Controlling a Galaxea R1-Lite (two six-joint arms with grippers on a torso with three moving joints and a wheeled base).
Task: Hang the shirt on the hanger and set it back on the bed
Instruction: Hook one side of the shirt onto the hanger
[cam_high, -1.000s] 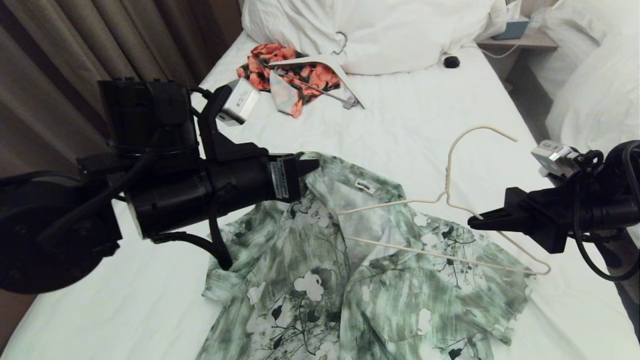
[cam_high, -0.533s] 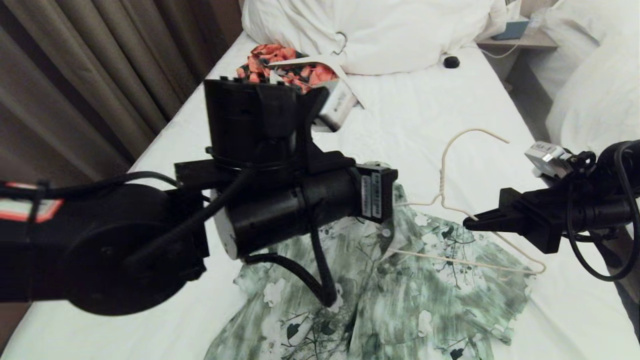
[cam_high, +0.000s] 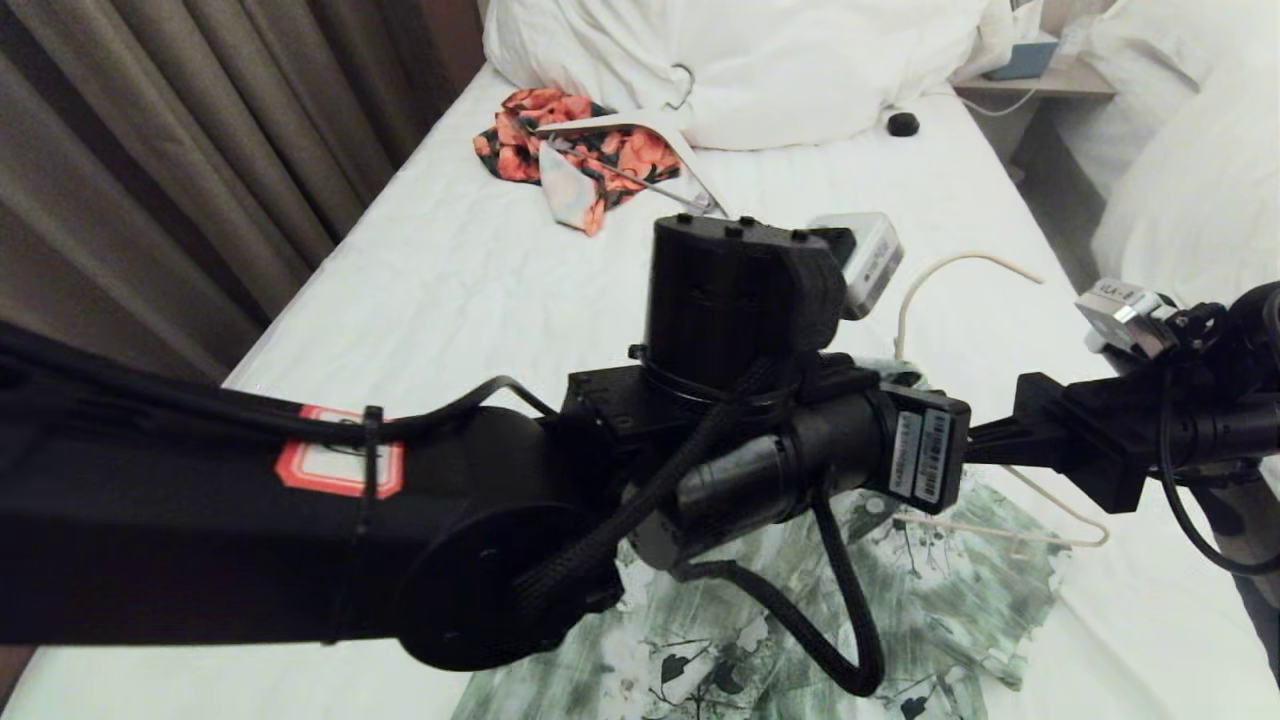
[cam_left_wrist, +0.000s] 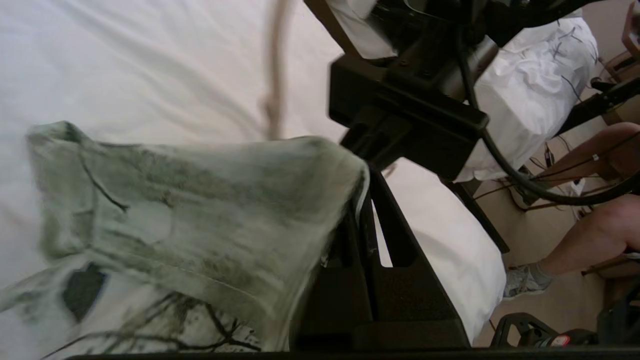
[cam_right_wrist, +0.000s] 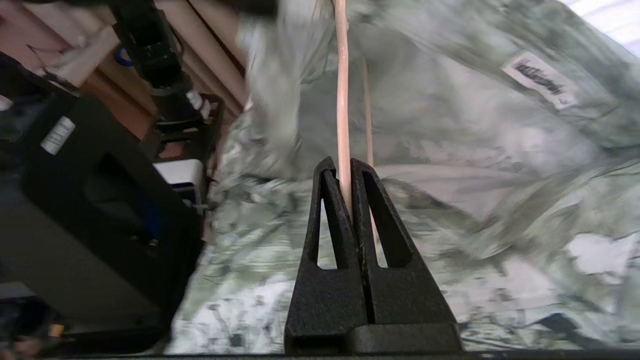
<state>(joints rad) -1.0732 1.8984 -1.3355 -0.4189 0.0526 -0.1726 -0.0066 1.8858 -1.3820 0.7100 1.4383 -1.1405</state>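
The green-and-white shirt (cam_high: 940, 600) lies on the bed (cam_high: 450, 300), mostly hidden in the head view by my left arm, which reaches across it. My left gripper (cam_left_wrist: 364, 172) is shut on a lifted fold of the shirt (cam_left_wrist: 200, 200), and the cloth drapes over one finger. My right gripper (cam_right_wrist: 343, 167) is shut on the cream wire hanger (cam_right_wrist: 342, 100) just above the shirt, whose white neck label (cam_right_wrist: 542, 80) shows. The hanger's hook (cam_high: 940, 270) curves up behind my left wrist, and its lower corner (cam_high: 1095, 535) rests over the shirt. The two grippers are close together.
An orange-red floral garment (cam_high: 560, 150) with a thicker white hanger (cam_high: 640, 125) lies near the pillows (cam_high: 760, 60). A small black object (cam_high: 903, 123) sits beside them. Curtains (cam_high: 150, 150) hang on the left; a second bed (cam_high: 1190, 170) is on the right. A person's legs (cam_left_wrist: 590, 240) are beside the bed.
My left arm has swung far to the right across the shirt, dragging its fold toward the hanger and the right gripper. The right gripper has kept its hold and barely moved.
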